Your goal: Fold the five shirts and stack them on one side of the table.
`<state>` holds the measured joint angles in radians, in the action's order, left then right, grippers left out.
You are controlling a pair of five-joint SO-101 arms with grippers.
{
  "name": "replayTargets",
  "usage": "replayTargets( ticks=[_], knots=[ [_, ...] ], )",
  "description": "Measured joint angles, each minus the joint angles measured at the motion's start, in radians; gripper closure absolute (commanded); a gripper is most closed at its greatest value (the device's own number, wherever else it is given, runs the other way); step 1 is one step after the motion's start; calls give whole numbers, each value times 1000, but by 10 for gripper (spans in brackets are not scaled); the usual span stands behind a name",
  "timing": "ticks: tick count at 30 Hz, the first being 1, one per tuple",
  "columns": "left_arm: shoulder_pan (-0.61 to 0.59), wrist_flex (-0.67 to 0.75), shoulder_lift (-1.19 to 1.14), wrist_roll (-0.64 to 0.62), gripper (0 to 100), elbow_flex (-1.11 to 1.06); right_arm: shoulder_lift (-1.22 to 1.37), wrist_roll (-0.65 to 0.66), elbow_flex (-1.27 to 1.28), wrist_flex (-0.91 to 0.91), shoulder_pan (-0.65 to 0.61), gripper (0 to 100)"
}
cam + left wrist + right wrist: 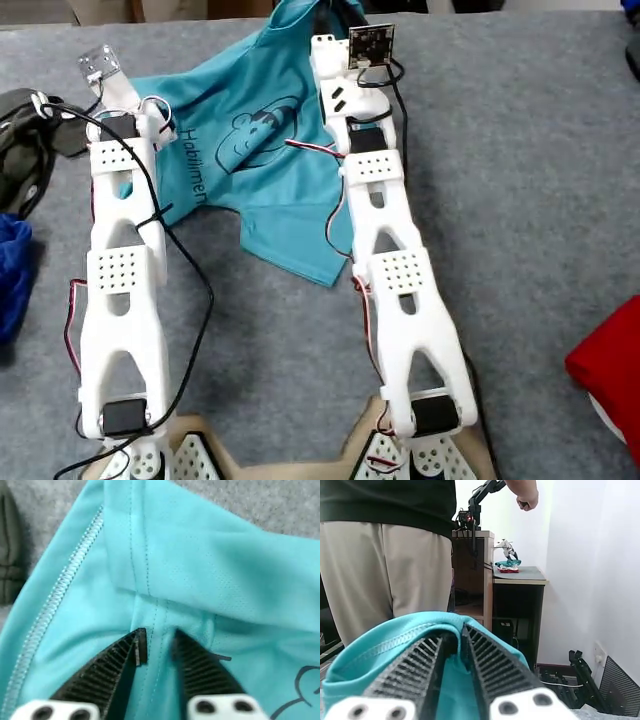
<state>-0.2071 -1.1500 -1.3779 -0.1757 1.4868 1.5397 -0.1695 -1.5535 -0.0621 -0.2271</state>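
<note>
Teal shirt (pixel 250 150): lies rumpled on the far middle of the bench (pixel 520 180), with one edge raised off it.
Left claw (pixel 160 635): closing on a ridge of cloth at a seam, low against the bench, likely to anchor that side.
Right claw (pixel 460 632): pressed together on the hem and held above the bench, apparently to carry it over for a fold.
Other shirts: dark green shirt (pixel 20 150) and blue shirt (pixel 10 270) are heaped at the bench's left edge, and the red shirt (pixel 608 370) at its right edge.

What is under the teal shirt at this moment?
The teal shirt lies mostly on the grey table cover, which shows beside it. Its far edge is raised, pinched in the right gripper. Whatever lies beneath the flat part is covered by cloth.
</note>
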Motion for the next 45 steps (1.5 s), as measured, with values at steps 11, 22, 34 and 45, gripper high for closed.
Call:
replayTargets(
  ticks=[11,22,34,45],
  knots=[
    [0,-292,0,84,981,100,0,0,0,0,0,992],
    [-51,-583,222,141,981,130,-107,-155,-49,431,0,992],
    [-60,-597,651,40,981,132,-687,-198,-51,1120,6,991],
    [-52,-598,1189,12,981,146,-1204,-112,-72,1336,-40,991]
  ],
)
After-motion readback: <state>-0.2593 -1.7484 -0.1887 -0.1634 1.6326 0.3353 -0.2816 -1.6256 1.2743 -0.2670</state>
